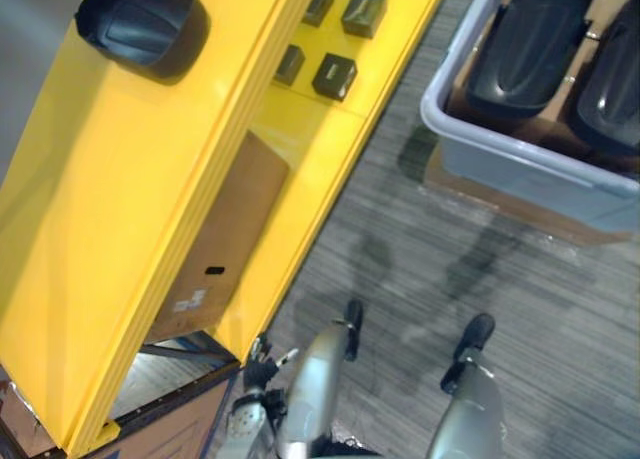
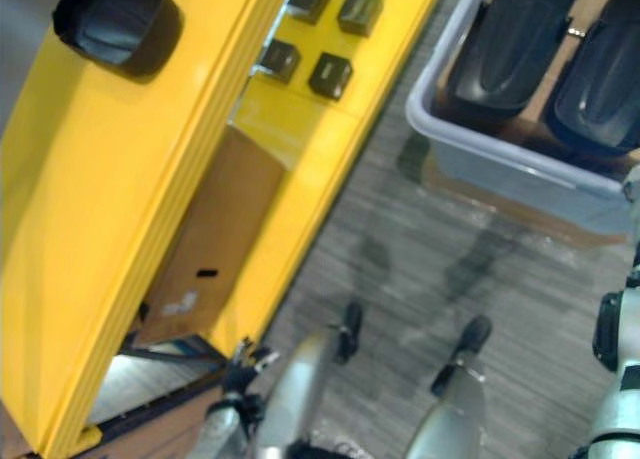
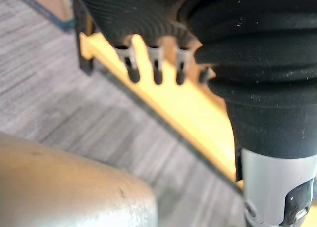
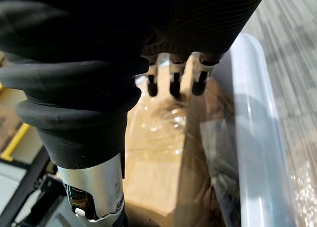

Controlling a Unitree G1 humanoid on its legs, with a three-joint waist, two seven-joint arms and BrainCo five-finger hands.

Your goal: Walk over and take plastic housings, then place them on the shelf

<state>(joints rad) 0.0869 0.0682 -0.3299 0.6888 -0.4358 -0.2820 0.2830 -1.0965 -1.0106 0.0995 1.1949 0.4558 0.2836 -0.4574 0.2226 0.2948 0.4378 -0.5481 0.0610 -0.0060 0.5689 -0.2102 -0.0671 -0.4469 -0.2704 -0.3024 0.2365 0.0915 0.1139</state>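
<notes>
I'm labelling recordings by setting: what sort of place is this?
Likely a parts-storage or assembly area, perhaps a mock-up: a yellow shelf holds a black plastic housing, a grey bin beside it holds more housings, and a cardboard box sits beneath its top.

Running off the upper edge, right of the yellow shelf (image 1: 120,209): grey bin (image 1: 520,169) and both black plastic housings (image 1: 530,39) inside. Hiding partly beneath the shelf: cardboard box (image 1: 225,239). Sitting on the shelf, too small for identifying: four dark blocks (image 1: 335,76).
</notes>
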